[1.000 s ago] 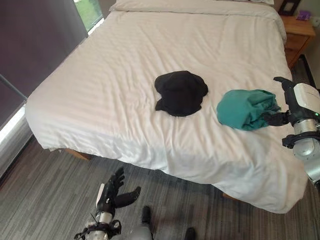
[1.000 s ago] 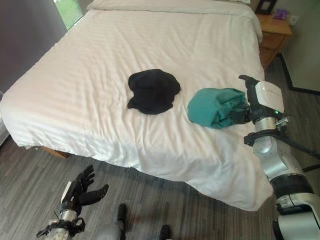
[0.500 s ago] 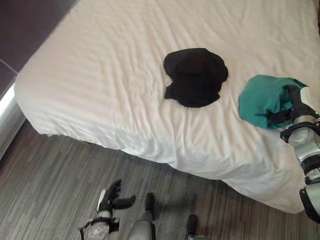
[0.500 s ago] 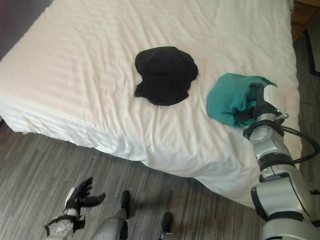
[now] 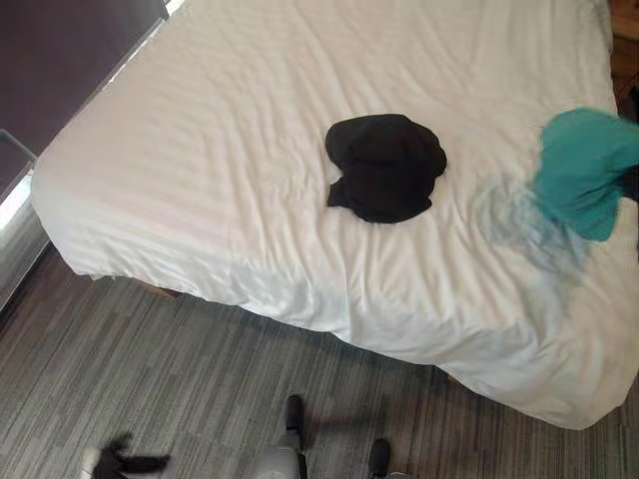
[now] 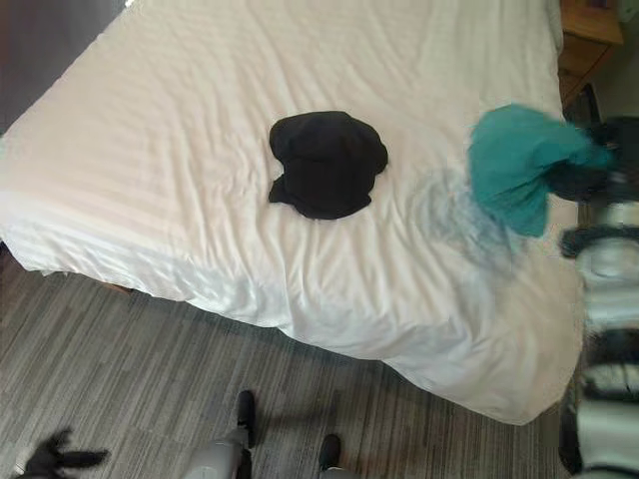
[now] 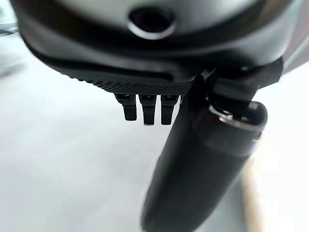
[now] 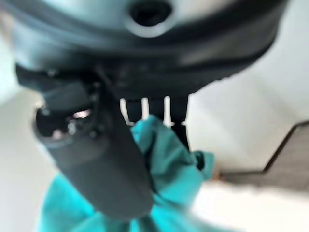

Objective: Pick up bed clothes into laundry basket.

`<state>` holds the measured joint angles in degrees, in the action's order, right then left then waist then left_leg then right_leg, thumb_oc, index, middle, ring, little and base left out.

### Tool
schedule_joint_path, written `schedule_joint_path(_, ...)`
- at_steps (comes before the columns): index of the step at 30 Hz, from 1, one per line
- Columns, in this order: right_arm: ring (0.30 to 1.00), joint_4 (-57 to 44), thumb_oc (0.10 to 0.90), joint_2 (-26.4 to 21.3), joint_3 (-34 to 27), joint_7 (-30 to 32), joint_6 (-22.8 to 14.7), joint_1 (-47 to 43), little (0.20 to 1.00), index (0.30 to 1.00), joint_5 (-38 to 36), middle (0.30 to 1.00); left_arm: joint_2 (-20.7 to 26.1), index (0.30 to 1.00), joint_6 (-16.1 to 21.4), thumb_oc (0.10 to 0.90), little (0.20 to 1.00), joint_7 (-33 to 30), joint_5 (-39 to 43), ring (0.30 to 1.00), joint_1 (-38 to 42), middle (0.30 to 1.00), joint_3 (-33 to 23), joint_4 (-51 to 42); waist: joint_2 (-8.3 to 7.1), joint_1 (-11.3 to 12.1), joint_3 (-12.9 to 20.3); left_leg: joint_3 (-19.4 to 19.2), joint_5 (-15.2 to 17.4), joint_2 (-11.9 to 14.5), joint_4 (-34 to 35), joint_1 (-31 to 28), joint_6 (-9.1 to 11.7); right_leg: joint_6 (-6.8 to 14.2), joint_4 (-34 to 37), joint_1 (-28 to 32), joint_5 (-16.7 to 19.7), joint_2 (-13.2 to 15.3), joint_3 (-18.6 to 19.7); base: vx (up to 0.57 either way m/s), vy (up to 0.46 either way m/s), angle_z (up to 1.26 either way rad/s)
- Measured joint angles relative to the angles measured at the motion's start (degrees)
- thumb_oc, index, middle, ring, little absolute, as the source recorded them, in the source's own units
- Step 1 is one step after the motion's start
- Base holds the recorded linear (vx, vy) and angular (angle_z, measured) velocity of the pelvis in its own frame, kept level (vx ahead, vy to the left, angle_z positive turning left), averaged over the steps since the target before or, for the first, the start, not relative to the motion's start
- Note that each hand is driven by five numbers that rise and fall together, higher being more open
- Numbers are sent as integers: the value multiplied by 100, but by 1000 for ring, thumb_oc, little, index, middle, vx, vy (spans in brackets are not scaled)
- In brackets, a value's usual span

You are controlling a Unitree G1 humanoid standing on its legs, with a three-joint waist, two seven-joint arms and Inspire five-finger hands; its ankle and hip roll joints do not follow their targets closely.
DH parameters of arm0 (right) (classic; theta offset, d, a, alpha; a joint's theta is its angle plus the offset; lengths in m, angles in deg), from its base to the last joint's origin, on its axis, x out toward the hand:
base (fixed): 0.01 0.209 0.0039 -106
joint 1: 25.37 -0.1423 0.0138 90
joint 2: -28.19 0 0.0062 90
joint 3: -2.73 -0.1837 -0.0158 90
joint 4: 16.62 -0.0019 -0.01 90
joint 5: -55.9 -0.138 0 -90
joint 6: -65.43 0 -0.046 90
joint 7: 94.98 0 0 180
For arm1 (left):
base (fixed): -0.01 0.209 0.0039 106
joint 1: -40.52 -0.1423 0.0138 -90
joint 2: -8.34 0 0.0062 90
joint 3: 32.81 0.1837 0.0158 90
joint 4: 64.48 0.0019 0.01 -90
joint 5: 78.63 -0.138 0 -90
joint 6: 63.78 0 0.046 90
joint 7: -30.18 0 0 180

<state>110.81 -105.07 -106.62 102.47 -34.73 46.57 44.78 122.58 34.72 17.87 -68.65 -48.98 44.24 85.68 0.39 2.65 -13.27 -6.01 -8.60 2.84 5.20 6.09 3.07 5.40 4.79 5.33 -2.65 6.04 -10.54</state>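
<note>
My right hand [image 8: 111, 164] clamped round teal garment [image 6: 514, 165], cloth bunched between thumb and fingers, hanging above bed [image 5: 230, 160]. Black garment [image 5: 386, 166] well left of it. Left hand [image 7: 154, 108] low, fingers straight.

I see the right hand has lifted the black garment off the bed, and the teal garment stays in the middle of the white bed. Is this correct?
No, the colours are swapped. The right hand holds the teal garment, as the right wrist view shows; the black garment lies mid-bed.
</note>
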Motion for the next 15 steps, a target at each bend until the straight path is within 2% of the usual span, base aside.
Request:
schedule_joint_path(1,300,-64,400,139,-703,108,-45,598,300,300,-342,300,317,900,113,800,900,-313,15,900,-66,900,-218,-696,9,-36,10,15,-8,-52,2,-14,-18,4,-5,25,0,46,-15,57,-25,-1)
schedule_joint_path(2,300,-33,400,473,-1363,213,-104,1097,300,300,-677,300,571,900,43,800,900,-619,10,900,-65,900,-501,-1575,2,-104,32,-19,44,-88,2,-45,-52,28,-11,36,-3,95,5,62,-24,0)
schedule_joint_path(3,300,27,400,756,-1681,363,-102,1323,300,300,-891,300,738,900,201,800,900,-850,-34,900,4,900,-594,-2049,-3,-144,79,-24,40,-114,2,-69,-80,32,-15,49,-2,122,14,38,-2,-10)
schedule_joint_path(5,300,249,400,1040,-1752,513,-10,1644,300,300,-1098,300,944,900,417,800,900,-1168,-120,900,152,900,-659,-2572,26,-283,229,-100,58,-169,5,-103,-102,71,-22,41,-6,188,80,28,6,-18)
schedule_joint_path(6,300,442,400,1168,-1718,531,-22,1858,300,300,-1157,300,999,900,430,800,900,-1293,-208,900,328,900,-629,-2779,53,-421,318,-168,84,-184,3,-120,-120,103,-22,13,-4,230,150,43,38,-41)
schedule_joint_path(7,300,1080,400,1640,-1520,518,-70,2028,300,300,-1178,300,1041,900,414,800,900,-1494,-405,900,792,900,-558,-3127,54,-640,448,-308,134,-185,6,-184,-150,132,-20,-19,-8,250,297,32,37,-45)
schedule_joint_path(8,300,1364,400,1803,-1335,507,-25,2080,300,300,-1178,300,1047,900,392,800,900,-1569,-507,900,972,900,-486,-3216,62,-707,499,-362,142,-177,3,-195,-156,144,-12,-36,-1,253,350,32,47,-47)
schedule_joint_path(9,300,1567,400,1992,-1176,468,135,2102,300,300,-1181,300,1058,900,377,800,900,-1621,-627,900,1150,900,-371,-3290,75,-726,552,-412,144,-165,12,-183,-156,152,-13,-56,5,234,409,25,27,-51)
schedule_joint_path(10,300,1743,400,2254,-1035,382,440,2225,300,300,-1208,300,1074,900,384,800,900,-1625,-839,900,1303,900,-178,-3428,150,-897,591,-494,160,-161,21,-177,-135,156,27,-124,51,243,513,40,61,-48)
schedule_joint_path(13,300,2292,400,2793,-271,229,530,2462,300,300,-1195,300,1082,900,352,800,900,-1666,-1311,900,1857,900,643,-3191,266,-1267,651,-650,165,-145,11,-187,-133,165,37,-211,82,254,719,17,56,-45)
schedule_joint_path(14,300,2368,400,3041,48,101,578,2552,300,300,-1204,300,1043,900,271,800,900,-1694,-1421,900,2129,900,1003,-3005,336,-1463,682,-747,193,-117,5,-191,-107,164,37,-285,92,272,816,1,68,-42)
schedule_joint_path(15,300,2495,400,3185,218,-19,626,2555,300,300,-1212,300,1039,900,211,800,900,-1690,-1466,900,2399,900,1331,-2767,349,-1518,681,-793,193,-98,4,-187,-106,161,36,-333,119,233,915,-3,47,-49)
